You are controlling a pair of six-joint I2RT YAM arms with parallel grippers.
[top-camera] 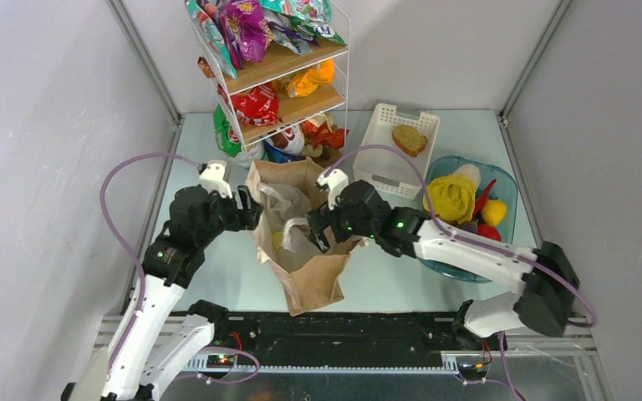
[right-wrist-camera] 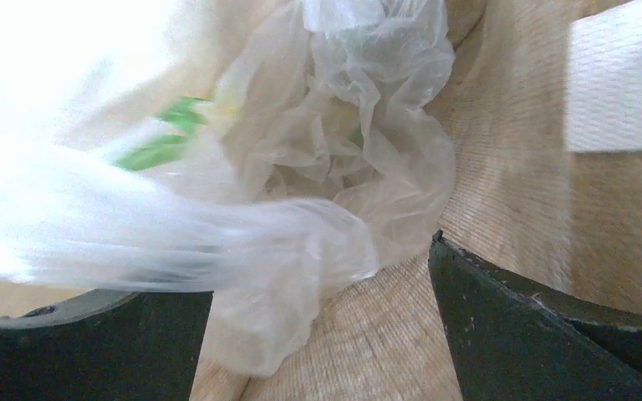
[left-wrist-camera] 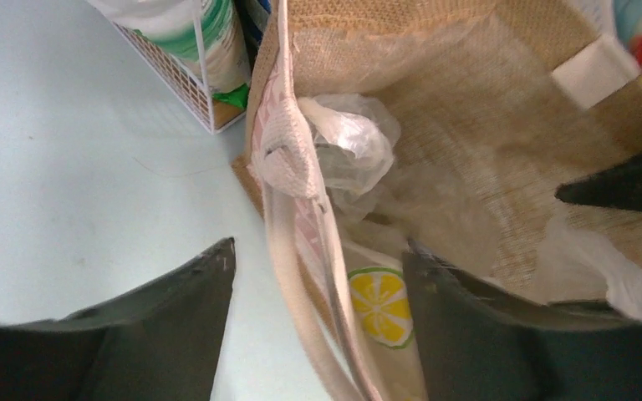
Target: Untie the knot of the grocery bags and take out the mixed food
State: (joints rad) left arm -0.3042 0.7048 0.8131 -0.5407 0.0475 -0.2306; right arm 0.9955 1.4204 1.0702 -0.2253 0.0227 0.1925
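Paper bag [top-camera: 311,271] is standing open at mid-table, with the plastic bag [top-camera: 287,227] sitting crumpled inside it. Left gripper [top-camera: 251,214] is straddling the rim and handle [left-wrist-camera: 288,159] at the bag's 9 o'clock, jaws apart and gripping nothing. Right gripper [top-camera: 318,229] is reaching into the mouth from 3 o'clock, jaws spread wide, film draping over one finger. Rack [top-camera: 334,83] is crowding 12 o'clock, with the basket [top-camera: 376,167] at 1 and the tub [top-camera: 508,190] at 3. Table [top-camera: 217,280] is showing bare at 6 and 9.
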